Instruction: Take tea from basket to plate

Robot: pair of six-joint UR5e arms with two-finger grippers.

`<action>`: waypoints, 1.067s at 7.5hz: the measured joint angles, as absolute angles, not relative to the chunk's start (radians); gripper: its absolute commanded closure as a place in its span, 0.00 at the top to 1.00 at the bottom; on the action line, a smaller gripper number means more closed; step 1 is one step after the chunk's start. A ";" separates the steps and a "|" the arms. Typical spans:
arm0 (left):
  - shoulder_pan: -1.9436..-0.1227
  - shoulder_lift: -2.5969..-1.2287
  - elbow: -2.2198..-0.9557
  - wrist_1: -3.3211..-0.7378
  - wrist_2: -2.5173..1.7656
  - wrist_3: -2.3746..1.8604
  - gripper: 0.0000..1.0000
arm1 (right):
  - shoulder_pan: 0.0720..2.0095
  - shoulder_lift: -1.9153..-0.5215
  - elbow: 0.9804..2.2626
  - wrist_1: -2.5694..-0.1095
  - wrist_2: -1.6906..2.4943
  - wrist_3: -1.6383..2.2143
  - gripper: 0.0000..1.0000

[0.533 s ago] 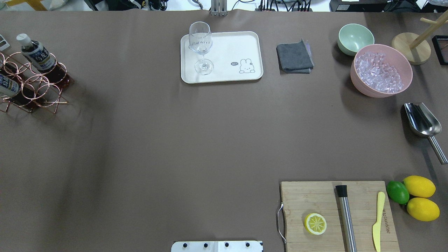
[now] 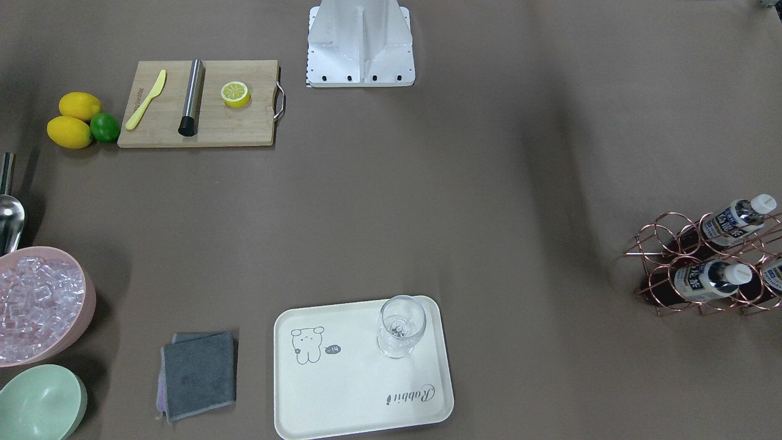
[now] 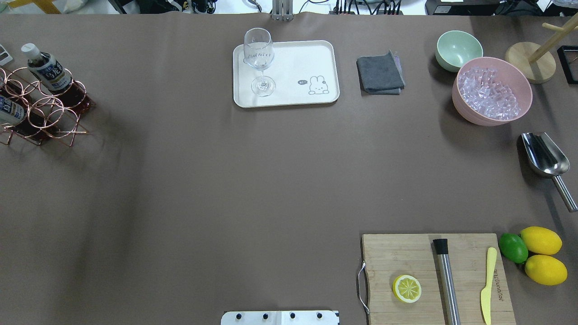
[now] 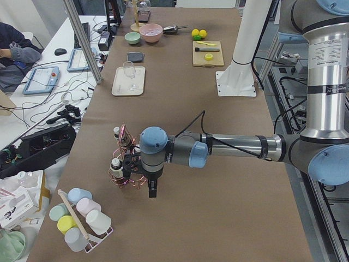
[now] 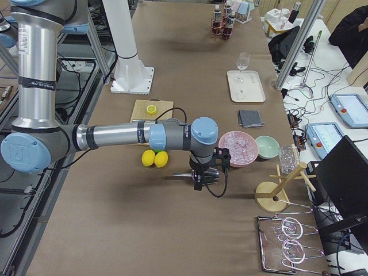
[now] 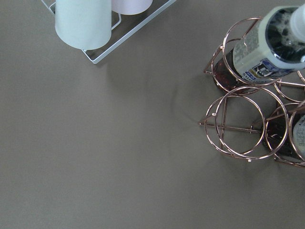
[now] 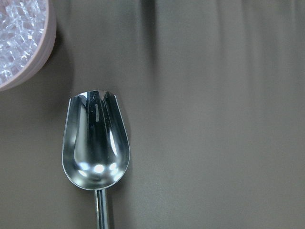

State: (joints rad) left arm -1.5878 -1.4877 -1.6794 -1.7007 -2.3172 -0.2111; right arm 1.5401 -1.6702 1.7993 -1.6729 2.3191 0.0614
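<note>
Three tea bottles stand in the copper wire basket (image 3: 49, 115) at the table's far left. One tea bottle (image 3: 45, 67) shows fully from overhead; the front view shows the tea bottles (image 2: 708, 278) in the basket (image 2: 672, 244). The cream plate (image 3: 293, 58) sits at the back middle and holds a stemmed glass (image 3: 258, 58). My left gripper (image 4: 151, 190) hangs beside the basket (image 4: 122, 164); its wrist view shows the basket (image 6: 243, 121) and a tea bottle (image 6: 267, 47), no fingers. My right gripper (image 5: 198, 183) hovers over the metal scoop (image 7: 95, 143). I cannot tell whether either is open or shut.
A pink tub of ice (image 3: 492, 90), a green bowl (image 3: 458, 49) and a grey cloth (image 3: 379, 72) stand at the back right. A cutting board (image 3: 433, 275) with a lemon half, muddler and knife lies front right. A cup rack (image 6: 83, 24) stands beyond the basket.
</note>
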 measured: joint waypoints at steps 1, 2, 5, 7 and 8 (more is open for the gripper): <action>-1.588 -1.489 -1.678 -1.702 -2.316 -0.211 0.98 | 1.540 -1.670 1.799 -1.673 2.319 0.061 1.00; -1.588 -1.491 -1.675 -1.701 -2.316 -0.211 0.98 | 1.540 -1.669 1.800 -1.674 2.319 0.061 1.00; -1.591 -1.492 -1.675 -1.700 -2.319 -0.210 0.98 | 1.540 -1.667 1.803 -1.674 2.319 0.062 1.00; -1.594 -1.489 -1.674 -1.700 -2.327 -0.200 0.98 | 1.543 -1.677 1.815 -1.674 2.319 0.062 1.00; -1.602 -1.485 -1.672 -1.697 -2.329 -0.155 0.98 | 1.544 -1.679 1.821 -1.674 2.319 0.062 1.00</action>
State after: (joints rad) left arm -1.6016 -1.4851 -1.6722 -1.6969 -2.3290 -0.1548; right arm 1.5438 -1.6789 1.8211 -1.6738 2.3188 0.0622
